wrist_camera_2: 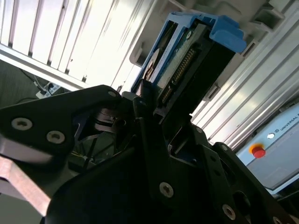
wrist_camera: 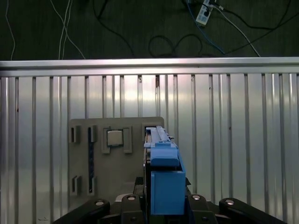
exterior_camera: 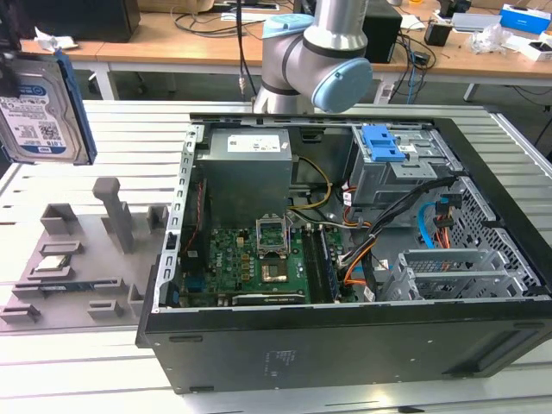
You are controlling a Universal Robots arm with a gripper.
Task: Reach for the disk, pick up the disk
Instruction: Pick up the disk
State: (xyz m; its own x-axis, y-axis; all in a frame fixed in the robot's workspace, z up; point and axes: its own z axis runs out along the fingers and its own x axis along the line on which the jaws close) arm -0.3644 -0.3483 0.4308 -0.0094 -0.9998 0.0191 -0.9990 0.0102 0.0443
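Note:
The disk (exterior_camera: 39, 112) is a silver hard drive with a white-and-blue label and a blue frame. In the exterior view it hangs upright in the air at the far left, well above the grey fixture tray (exterior_camera: 86, 263). My gripper (wrist_camera_2: 156, 100) is shut on the disk (wrist_camera_2: 187, 60), its black fingers clamping the upper end while the connector edge and blue frame stick out beyond them. In the first wrist view the disk (wrist_camera: 163, 172) shows edge-on between the gripper (wrist_camera: 166, 200) fingers, over the tray (wrist_camera: 117, 172).
An open computer case (exterior_camera: 345, 259) with motherboard, cables and a blue drive bay fills the exterior view's right. The tray holds a small silvery chip (wrist_camera: 114, 137) and upright grey posts (exterior_camera: 112, 211). The arm's base (exterior_camera: 310, 52) stands behind the case. All rests on a slatted metal table (wrist_camera: 233, 140).

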